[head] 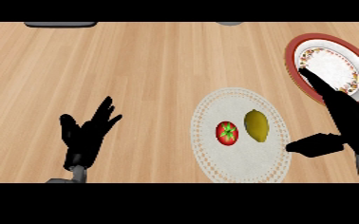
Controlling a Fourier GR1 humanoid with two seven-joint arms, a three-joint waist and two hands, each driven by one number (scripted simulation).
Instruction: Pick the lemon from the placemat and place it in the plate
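A yellow lemon (257,126) lies on the round white lace placemat (238,163), right of centre. The red-rimmed patterned plate (329,61) sits at the far right, partly cut by the picture's edge. My right hand (335,109) is open at the right edge, its straight fingers reaching up over the plate's lower part and its thumb sticking out left, just right of the placemat and apart from the lemon. My left hand (84,135) rests open at the lower left, fingers up, far from the placemat.
A red tomato (226,133) with a green stem lies on the placemat just left of the lemon. A dark grey object (61,24) sits at the counter's far left edge, and a small grey thing (229,23) at the far middle.
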